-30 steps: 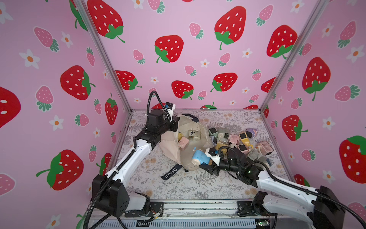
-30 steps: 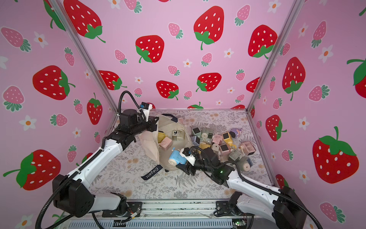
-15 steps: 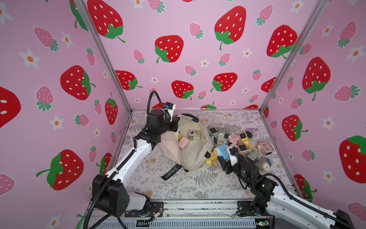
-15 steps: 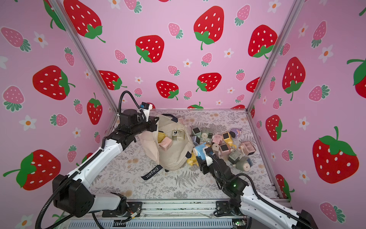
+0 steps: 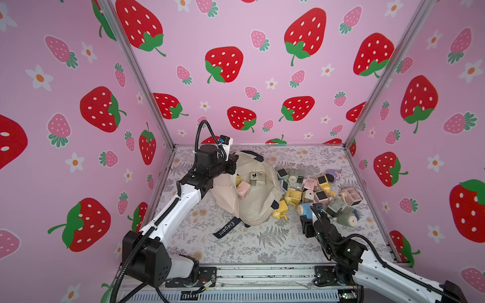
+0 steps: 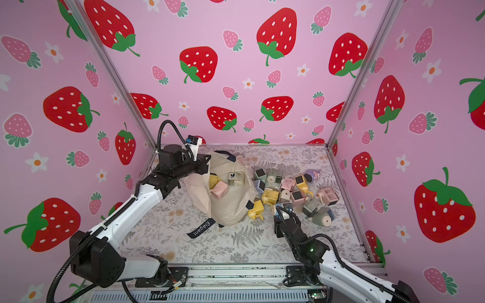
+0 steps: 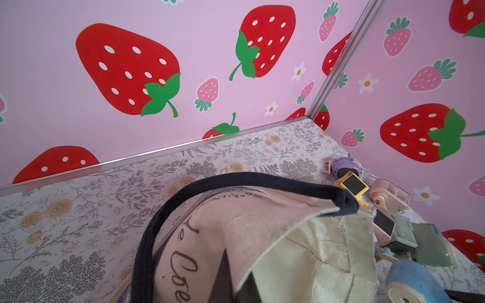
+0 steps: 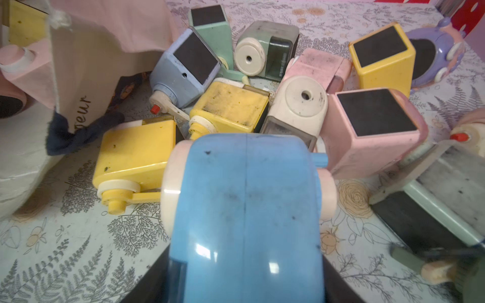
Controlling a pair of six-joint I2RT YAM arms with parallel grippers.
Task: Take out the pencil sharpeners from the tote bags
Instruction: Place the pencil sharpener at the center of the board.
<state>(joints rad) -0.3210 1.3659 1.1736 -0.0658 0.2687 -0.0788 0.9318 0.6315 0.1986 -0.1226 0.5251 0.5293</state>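
Note:
The cream tote bag [image 5: 253, 207] lies open on the table in both top views. My left gripper [image 5: 232, 168] is shut on its far rim by the navy handle [image 7: 147, 236]; the fabric [image 7: 262, 225] hides the jaws. A pink sharpener [image 5: 243, 189], a pale green one [image 5: 256, 178] and a yellow one [image 5: 238, 180] sit in the bag's mouth. My right gripper [image 8: 244, 278] is shut on a blue pencil sharpener [image 8: 244, 204], low over the table at the near edge of a pile of several sharpeners [image 5: 315, 189] to the right of the bag.
A yellow sharpener [image 5: 280, 208] lies against the bag's right side, close to the blue one. The black Elegant strap [image 5: 227, 228] trails toward the front. A purple round sharpener [image 5: 332, 175] sits at the back of the pile. Pink walls enclose three sides.
My right arm has carried the blue sharpener from the bag's right side over to the near edge of the pile. The left arm has kept still on the bag's rim.

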